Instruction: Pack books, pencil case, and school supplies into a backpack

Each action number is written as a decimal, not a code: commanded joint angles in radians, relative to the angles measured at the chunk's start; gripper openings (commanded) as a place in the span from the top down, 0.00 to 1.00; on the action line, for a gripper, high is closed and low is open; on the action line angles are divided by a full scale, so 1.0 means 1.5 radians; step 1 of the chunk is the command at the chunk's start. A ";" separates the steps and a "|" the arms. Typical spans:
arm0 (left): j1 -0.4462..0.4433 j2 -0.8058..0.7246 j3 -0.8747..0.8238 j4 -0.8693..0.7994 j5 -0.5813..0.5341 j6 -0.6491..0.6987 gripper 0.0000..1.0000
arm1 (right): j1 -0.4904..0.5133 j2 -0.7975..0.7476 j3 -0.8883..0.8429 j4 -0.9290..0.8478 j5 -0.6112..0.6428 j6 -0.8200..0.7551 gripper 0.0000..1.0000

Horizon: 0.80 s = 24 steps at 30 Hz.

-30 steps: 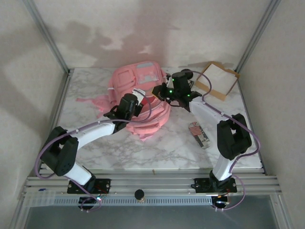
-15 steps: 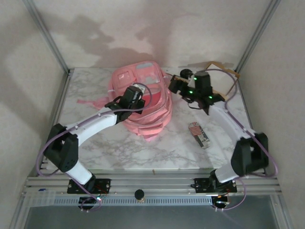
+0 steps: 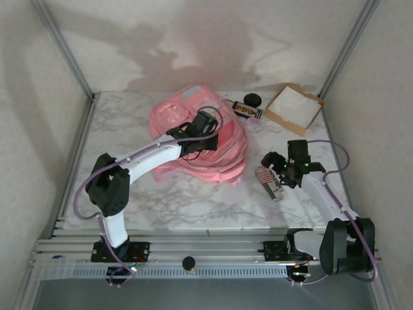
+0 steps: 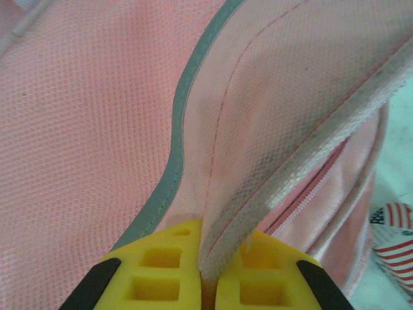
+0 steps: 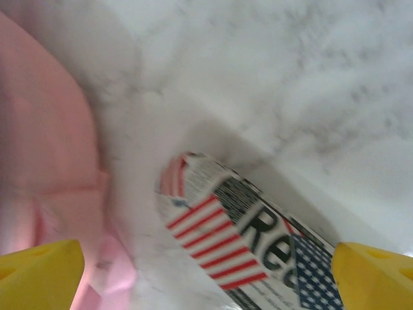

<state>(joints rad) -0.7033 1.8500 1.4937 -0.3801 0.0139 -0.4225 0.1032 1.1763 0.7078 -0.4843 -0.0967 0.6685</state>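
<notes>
- Pink backpack (image 3: 226, 156): left jaws clamp its zipper edge; hold that edge lifted.
- Right jaws stand wide over school supplies (image 3: 271, 185), at backpack's 4 o'clock; the pack lies slantwise between them.

A cardboard tray (image 3: 293, 106) sits at the marble table's (image 3: 187, 200) far right corner; a black disc (image 3: 251, 100) and bar (image 3: 247, 111) lie left of it.

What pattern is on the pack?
The pack has red-white stripes, starry blue corner; best in right wrist view.

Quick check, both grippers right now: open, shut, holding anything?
Left gripper: shut on the backpack zipper edge.
Right gripper: open over the flag pack, holding nothing.
</notes>
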 commanded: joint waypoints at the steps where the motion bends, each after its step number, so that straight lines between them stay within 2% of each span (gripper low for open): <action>1: -0.006 0.014 0.046 0.016 0.071 -0.042 1.00 | -0.002 0.017 -0.023 0.003 0.002 0.014 0.01; 6: 0.002 0.003 0.057 -0.024 0.043 -0.007 1.00 | 0.022 0.040 -0.050 0.008 -0.035 0.013 0.01; 13: 0.013 -0.019 0.024 -0.025 0.029 0.000 1.00 | 0.146 0.058 -0.057 0.013 -0.022 0.061 0.01; 18: 0.017 -0.023 0.014 -0.019 0.040 -0.002 1.00 | 0.171 0.074 -0.038 -0.022 0.081 0.065 0.11; 24: 0.020 -0.036 0.002 0.001 0.054 -0.002 1.00 | 0.223 0.114 -0.020 -0.024 0.125 0.125 0.08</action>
<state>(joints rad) -0.6823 1.8507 1.5154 -0.4175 0.0624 -0.4229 0.4042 1.3293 0.6453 -0.4950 0.0154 0.7868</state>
